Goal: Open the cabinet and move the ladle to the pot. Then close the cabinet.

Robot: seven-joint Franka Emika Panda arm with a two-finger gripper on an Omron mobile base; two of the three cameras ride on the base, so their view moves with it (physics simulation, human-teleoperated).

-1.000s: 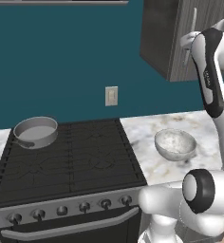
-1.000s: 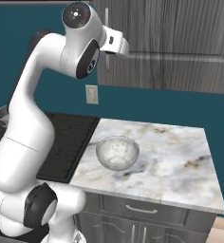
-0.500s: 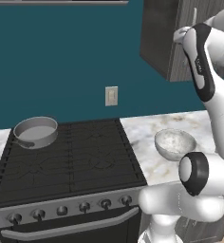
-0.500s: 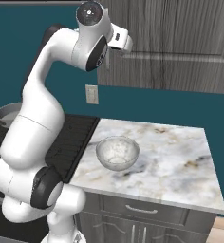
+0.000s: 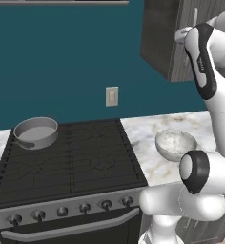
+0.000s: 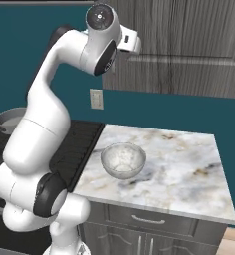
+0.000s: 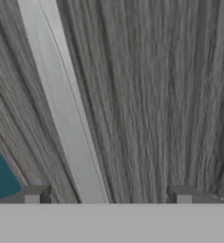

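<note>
The cabinet hangs on the wall above the counter with its dark wood-grain door shut. My gripper is raised right up to that door. It is open, and the silver bar handle runs between its two fingertips, which stand apart from it. The ladle is hidden. The grey pot sits on the stove's back left burner, far below and to the left of the hand.
A translucent speckled bowl stands on the marble counter right of the black stove. A wall outlet sits on the teal wall. Low grey cabinets run under the counter.
The arm has stretched up and forward, bringing the hand closer to the cabinet door and around its handle. The pot and bowl have not moved.
</note>
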